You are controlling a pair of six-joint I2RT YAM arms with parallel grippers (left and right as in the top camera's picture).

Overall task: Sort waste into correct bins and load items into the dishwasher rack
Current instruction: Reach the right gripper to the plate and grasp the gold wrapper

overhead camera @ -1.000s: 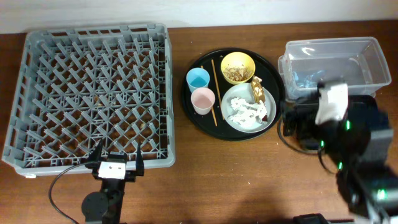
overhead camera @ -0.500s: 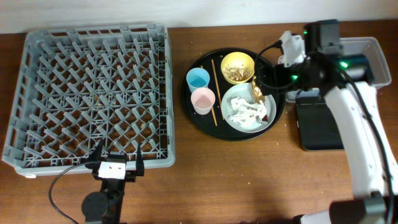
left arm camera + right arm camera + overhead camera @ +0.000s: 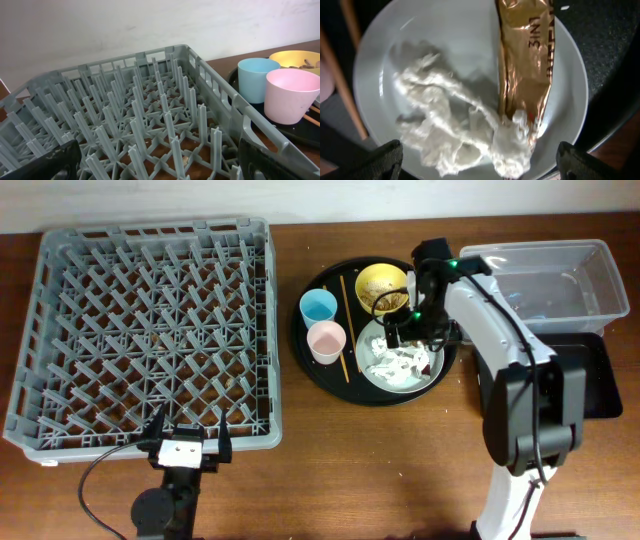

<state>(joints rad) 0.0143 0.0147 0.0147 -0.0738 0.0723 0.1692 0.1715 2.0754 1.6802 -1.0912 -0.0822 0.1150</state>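
The pale grey plate [image 3: 383,370] on the round black tray holds crumpled white tissue [image 3: 395,362]. In the right wrist view the tissue [image 3: 455,130] lies beside the gold-brown wrapper [image 3: 525,65] on the plate [image 3: 445,35]. My right gripper [image 3: 405,330] hangs open just above them, fingers either side of the tissue [image 3: 480,162]. The yellow bowl [image 3: 382,285] holds beige scraps. The blue cup [image 3: 318,307], pink cup [image 3: 326,340] and chopsticks [image 3: 346,330] sit on the same tray. My left gripper [image 3: 185,442] is open and empty at the front edge of the grey rack [image 3: 140,330].
The clear tub [image 3: 545,280] stands at the back right, the shallow black tray [image 3: 592,375] in front of it, partly hidden by my right arm. The round black tray [image 3: 330,375] sits between rack and bins. The left wrist view shows the rack pegs [image 3: 140,115] and both cups [image 3: 256,77].
My right arm swung left from over the bins to above the plate on the round tray. The left arm has not moved.
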